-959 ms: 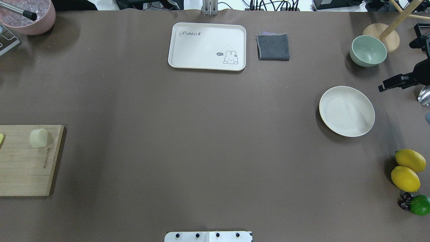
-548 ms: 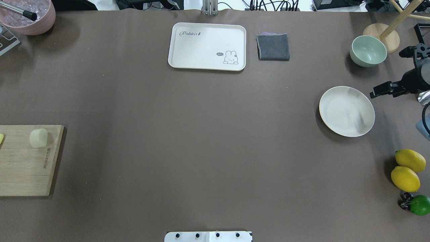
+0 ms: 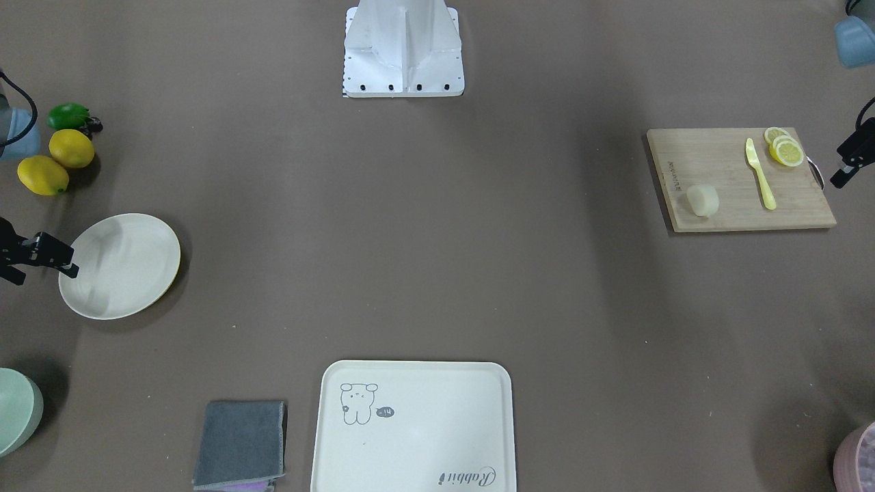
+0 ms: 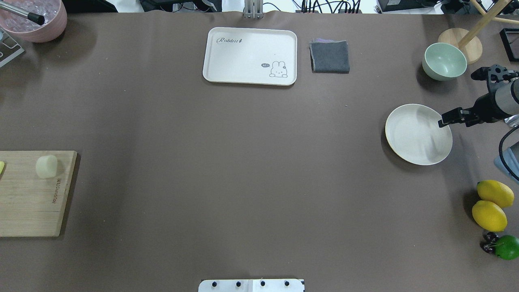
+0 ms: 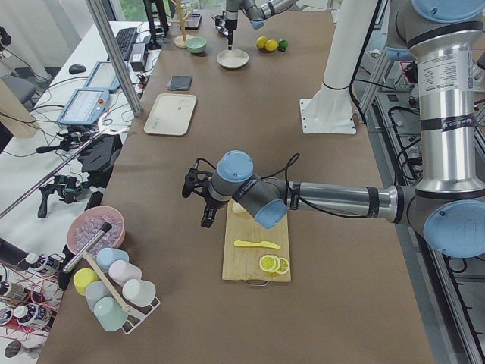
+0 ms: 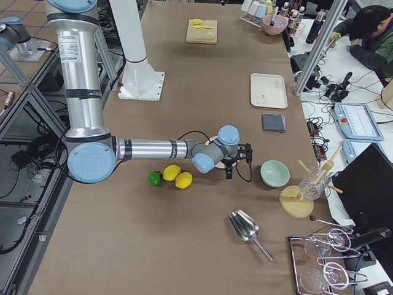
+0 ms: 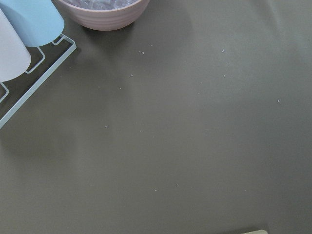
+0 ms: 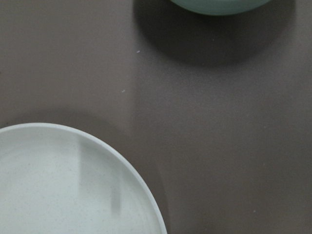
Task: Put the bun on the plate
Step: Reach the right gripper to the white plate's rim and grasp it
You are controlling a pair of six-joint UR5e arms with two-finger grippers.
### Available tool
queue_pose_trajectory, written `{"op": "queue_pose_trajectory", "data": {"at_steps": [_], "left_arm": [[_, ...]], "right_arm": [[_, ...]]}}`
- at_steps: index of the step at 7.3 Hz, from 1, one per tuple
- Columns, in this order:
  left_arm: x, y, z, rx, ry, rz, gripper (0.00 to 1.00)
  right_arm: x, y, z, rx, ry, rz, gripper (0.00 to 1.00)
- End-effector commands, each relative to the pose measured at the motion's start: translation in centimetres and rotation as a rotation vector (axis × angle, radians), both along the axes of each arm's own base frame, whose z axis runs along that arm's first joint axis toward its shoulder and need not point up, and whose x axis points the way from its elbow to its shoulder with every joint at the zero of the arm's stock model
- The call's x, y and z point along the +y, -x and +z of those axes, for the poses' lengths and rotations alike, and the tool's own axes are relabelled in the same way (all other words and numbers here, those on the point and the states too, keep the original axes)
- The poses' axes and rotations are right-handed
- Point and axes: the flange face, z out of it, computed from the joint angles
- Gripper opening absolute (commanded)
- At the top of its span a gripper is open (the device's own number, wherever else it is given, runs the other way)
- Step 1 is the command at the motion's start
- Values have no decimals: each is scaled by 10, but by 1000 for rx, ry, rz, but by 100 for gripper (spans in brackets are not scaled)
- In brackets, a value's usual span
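The bun (image 4: 46, 166) (image 3: 703, 200), a small pale roll, lies on the wooden cutting board (image 4: 28, 202) at the table's left edge. The round cream plate (image 4: 409, 138) (image 3: 130, 273) (image 8: 48, 190) sits empty at the right side. My right gripper (image 4: 445, 119) (image 3: 63, 265) hangs over the plate's right rim, holding nothing; it is open. My left gripper (image 3: 846, 164) hangs high above the table, near the board's end by the bun; it is open.
A cream tray (image 4: 249, 56) and a folded grey cloth (image 4: 330, 56) lie at the far middle. A green bowl (image 4: 444, 61) stands beyond the plate. Two lemons (image 4: 494, 194) and a lime (image 4: 507, 247) lie near right. A yellow knife (image 3: 760, 174) and lemon slices (image 3: 786, 149) share the board.
My right gripper has moved left from the table's edge until its tip is over the plate's right rim. The bun and plate have not moved.
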Motion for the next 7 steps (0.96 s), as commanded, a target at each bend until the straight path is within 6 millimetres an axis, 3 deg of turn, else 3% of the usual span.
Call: {"op": "queue_pose_trajectory", "data": {"at_steps": [1,2,3,4,7], "left_arm": [[0,0,0,1,0,-1,98],[0,0,-1,2,-2,0,98],[0,-1,-1,3,-3,1,98],[0,-1,-1,3,-4,2,98],[0,-2,0,2,-1,3,98]], "right_arm": [[2,3,2,1,2,-8,86],[2,3,2,1,1,-8,41],[4,3,2,2,-1,-10,9],[4,3,3,8,-7,-4,0],[3,7,-2,19,-23,1,0]]}}
